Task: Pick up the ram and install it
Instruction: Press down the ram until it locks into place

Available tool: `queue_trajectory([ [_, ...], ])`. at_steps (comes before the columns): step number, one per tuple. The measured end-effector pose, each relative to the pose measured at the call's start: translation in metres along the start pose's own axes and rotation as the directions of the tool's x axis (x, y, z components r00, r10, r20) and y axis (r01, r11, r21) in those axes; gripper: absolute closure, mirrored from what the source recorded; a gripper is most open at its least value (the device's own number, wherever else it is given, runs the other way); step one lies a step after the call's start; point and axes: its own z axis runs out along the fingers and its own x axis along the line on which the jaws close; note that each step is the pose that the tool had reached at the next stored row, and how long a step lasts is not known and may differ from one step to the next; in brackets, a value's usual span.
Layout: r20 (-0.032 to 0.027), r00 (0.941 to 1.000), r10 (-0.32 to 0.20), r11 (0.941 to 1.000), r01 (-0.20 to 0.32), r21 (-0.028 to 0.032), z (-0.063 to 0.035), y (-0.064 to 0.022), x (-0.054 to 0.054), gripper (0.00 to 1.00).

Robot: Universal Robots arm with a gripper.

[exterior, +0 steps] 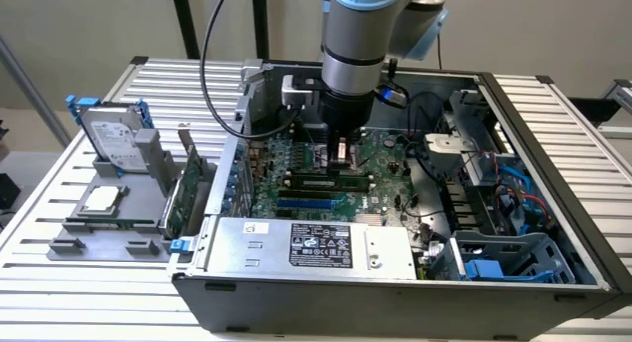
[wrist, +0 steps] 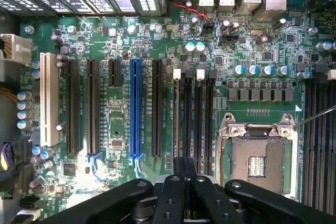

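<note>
Inside the open grey metal computer case [exterior: 395, 305], the black gripper [wrist: 184, 162] points straight down over the long black memory slots [wrist: 194, 114], lined up with them, its fingers together and seemingly empty. The ram [exterior: 109, 224], a thin green stick, sits inside the case, in a memory slot just under the gripper.

The open dark metal computer case [exterior: 513, 98] leaves its whole upper side free, and the grey robot arm [exterior: 360, 31] reaches straight down through that opening to the green motherboard [exterior: 326, 172]. On the exterior view's right, a tangle of black and blue cables [exterior: 513, 186] and a grey-blue plastic drive cage [exterior: 508, 257] crowd the case. The silver power supply box [exterior: 306, 246] blocks its near side, and the case's wall [exterior: 247, 98] closes the exterior view's left.
</note>
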Motion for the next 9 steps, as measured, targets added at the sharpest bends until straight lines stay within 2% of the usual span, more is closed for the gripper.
queue_trajectory([
  [2, -0.0017, 1.0, 0.0, 1.0, 0.0, 0.0, 0.0026, -0.0001, 0.0002, 1.0],
  [6, -0.0011, 1.0, 0.0, 1.0, 0.0, 0.0009, 0.0072, -0.0001, 0.0, 1.0],
  [7, -0.0012, 1.0, 0.0, 1.0, 0.0, 0.0009, 0.006, -0.0001, 0.0, 1.0],
  [8, 0.0015, 1.0, 0.0, 1.0, 0.0, 0.0019, 0.0031, -0.0001, -0.0003, 1.0],
  [9, 0.0005, 1.0, 0.0, 1.0, 0.0, 0.0017, -0.0015, 0.0001, 0.0, 1.0],
])
